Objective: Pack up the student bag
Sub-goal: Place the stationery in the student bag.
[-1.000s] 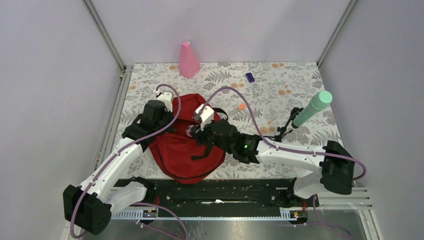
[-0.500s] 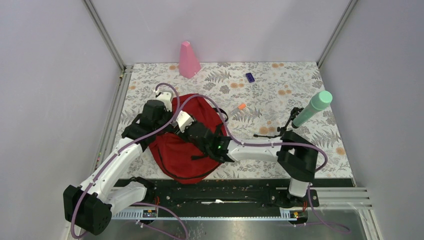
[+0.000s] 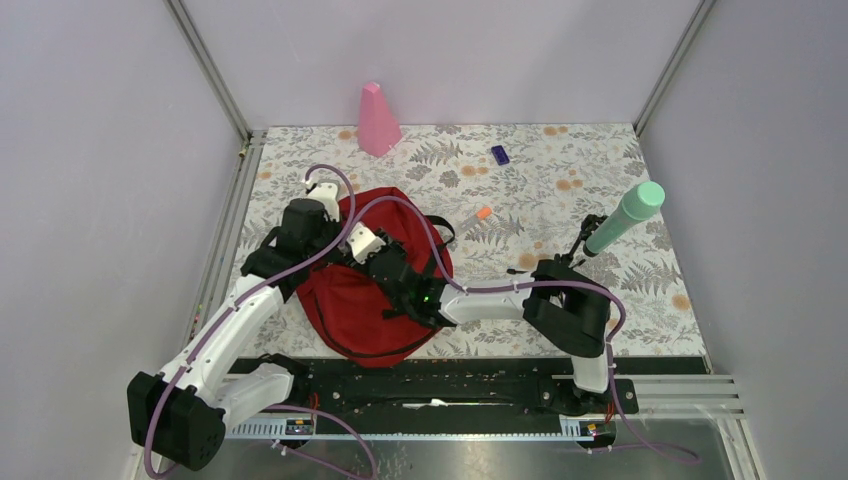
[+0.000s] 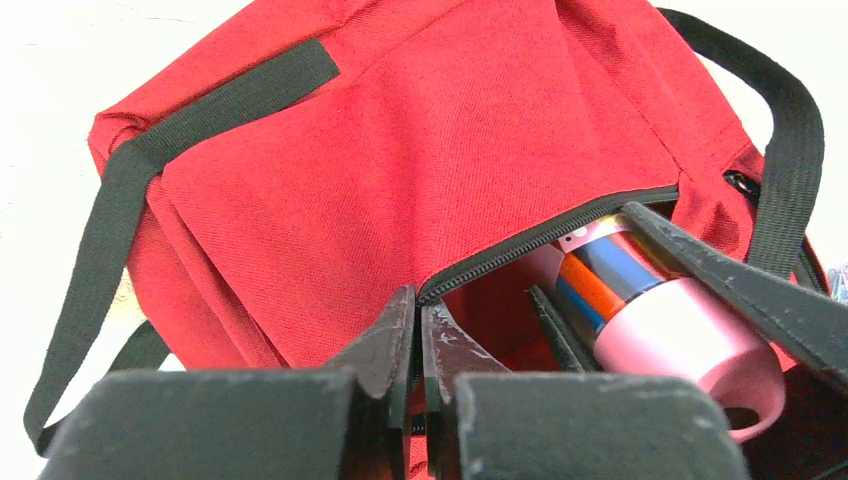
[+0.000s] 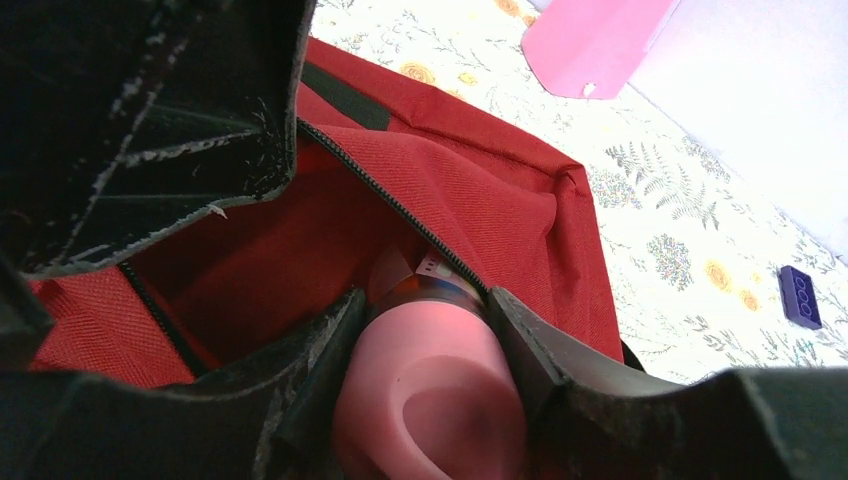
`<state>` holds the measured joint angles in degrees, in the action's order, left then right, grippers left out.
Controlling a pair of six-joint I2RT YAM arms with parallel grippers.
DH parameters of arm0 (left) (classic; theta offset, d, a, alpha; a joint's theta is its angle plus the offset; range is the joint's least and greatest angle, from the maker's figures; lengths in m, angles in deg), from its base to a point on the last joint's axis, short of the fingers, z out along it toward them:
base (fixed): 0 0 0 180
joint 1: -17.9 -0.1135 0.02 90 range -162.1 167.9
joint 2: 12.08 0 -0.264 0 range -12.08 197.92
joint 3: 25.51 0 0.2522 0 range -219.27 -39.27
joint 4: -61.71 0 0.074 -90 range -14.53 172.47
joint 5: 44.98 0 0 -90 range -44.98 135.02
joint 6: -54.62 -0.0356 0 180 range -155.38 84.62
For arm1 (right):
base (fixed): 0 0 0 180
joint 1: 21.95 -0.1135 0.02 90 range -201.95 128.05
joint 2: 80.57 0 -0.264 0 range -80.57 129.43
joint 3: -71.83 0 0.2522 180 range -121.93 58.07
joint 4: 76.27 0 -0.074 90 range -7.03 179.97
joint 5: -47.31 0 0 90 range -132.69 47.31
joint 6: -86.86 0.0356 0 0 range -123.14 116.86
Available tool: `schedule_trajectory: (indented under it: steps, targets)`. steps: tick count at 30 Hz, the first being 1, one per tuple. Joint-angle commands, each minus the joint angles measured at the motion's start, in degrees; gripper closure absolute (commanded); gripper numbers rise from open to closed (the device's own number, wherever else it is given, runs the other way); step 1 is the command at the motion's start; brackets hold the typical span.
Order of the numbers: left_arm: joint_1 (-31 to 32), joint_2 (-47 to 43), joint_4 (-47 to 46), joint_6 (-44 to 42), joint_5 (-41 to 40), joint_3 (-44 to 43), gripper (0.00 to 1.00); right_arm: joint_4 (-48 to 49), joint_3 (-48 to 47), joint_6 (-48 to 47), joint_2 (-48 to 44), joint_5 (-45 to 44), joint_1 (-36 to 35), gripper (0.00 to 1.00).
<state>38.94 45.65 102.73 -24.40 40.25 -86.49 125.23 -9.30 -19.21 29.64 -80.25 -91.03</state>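
Step in hand: an item is being put into the student bag (image 3: pixel 345 310), which lies at lower left of centre in the top view, on the floral table (image 3: pixel 560 160), mouth unzipped.

The left gripper (image 4: pixel 418 305) is seen fully closed, pinched on the zipper edge of the bag at bottom centre of the left wrist view; the opening is held up by it.

The right gripper (image 5: pixel 425 320) is about half spread and clamped round a pink bottle (image 5: pixel 430 390) with a striped coloured band. The bottle's far end is already past the zipper line, inside the red lining; its pink near end is outside the mouth.

Task judged partly done. A pink cone-like object (image 3: pixel 377 120) at upper centre, a small purple block (image 3: pixel 500 154), an orange piece (image 3: pixel 483 213) and a green cylinder (image 3: pixel 625 217) at right are all outside the bag, well apart from it.

Next move, as judged: the bottle needs pushing deeper along its own axis, then releasing, with the zipper edge kept lifted so it is not snagged. Depth inside the bag cannot be told.
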Motion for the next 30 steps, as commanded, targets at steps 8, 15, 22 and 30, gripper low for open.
schedule_trajectory:
  steps: [8, 15, 22, 30]
  targets:
    - [0.5, -1.6, -4.7, 0.8, 1.7, -2.5, 1.0, -1.4, 3.7, 5.3, -7.2, 4.9, 0.4, 0.07]
    - [0.3, -1.3, -4.6, 0.8, 1.3, -2.6, 1.0, -8.3, 7.9, 11.2, -15.1, 4.3, 0.4, 0.09]
    - [0.2, -1.1, -4.6, 0.7, 0.9, -2.5, 1.0, -16.1, 11.4, 20.5, -20.5, 12.9, 0.5, 0.34]
    - [0.2, -0.9, -4.5, 0.6, 0.6, -2.5, 1.0, -20.3, 10.5, 31.5, -18.4, 26.6, 4.6, 0.52]
